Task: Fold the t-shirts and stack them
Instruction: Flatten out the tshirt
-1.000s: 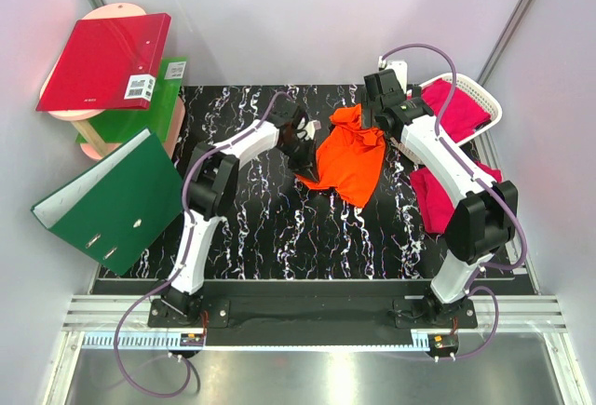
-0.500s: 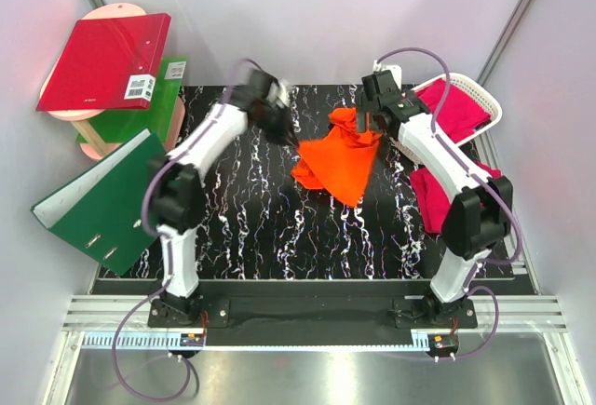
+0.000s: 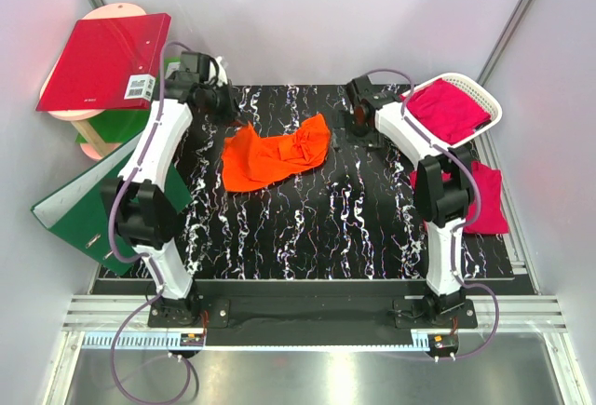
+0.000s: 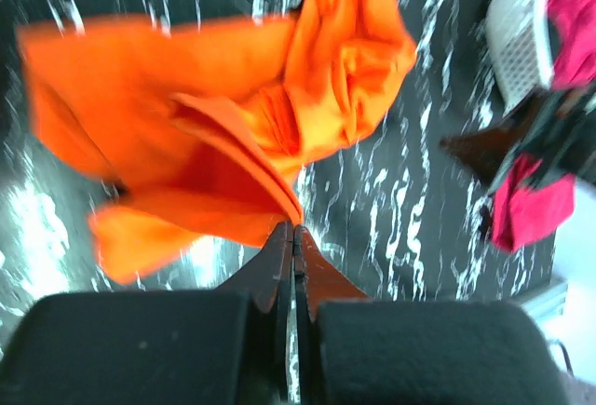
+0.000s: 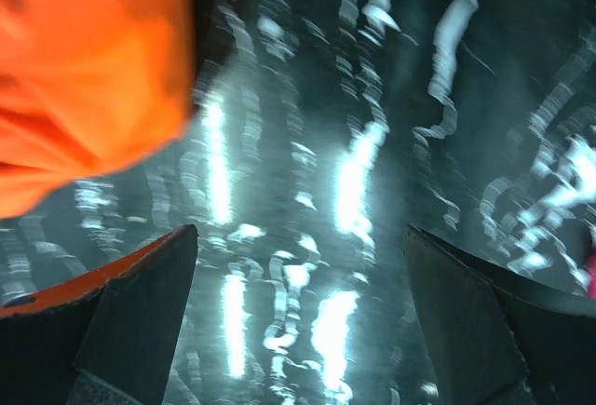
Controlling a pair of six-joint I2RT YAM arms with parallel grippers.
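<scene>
Item: orange t-shirt (image 3: 277, 155), one, lying crumpled and unfolded on the far middle of the black marbled table (image 3: 326, 228), bunched thickest at its right end, between the two grippers. Left gripper (image 4: 294, 230): jaws pressed together on a thin fold of the orange cloth at the shirt's left side, as the wrist view shows. Right gripper (image 5: 300, 237): fingers spread wide, nothing between them, over the tabletop just beside the shirt's right end. Also listed: magenta t-shirt (image 3: 447, 109) heaped in the white basket (image 3: 494, 105) at the far right; other magenta t-shirt (image 3: 482, 202) lying at the table's right edge. Handling, as judged: light, limp, non-fragile cloth that sags and wrinkles, keeps no shape and drags on the tabletop; a single pinch only gathers it. Best hold: two outer corners or shoulder seams, one per gripper, drawn apart to spread it flat before any fold. One magenta t-shirt already folded at the table's right edge, none stacked yet.
</scene>
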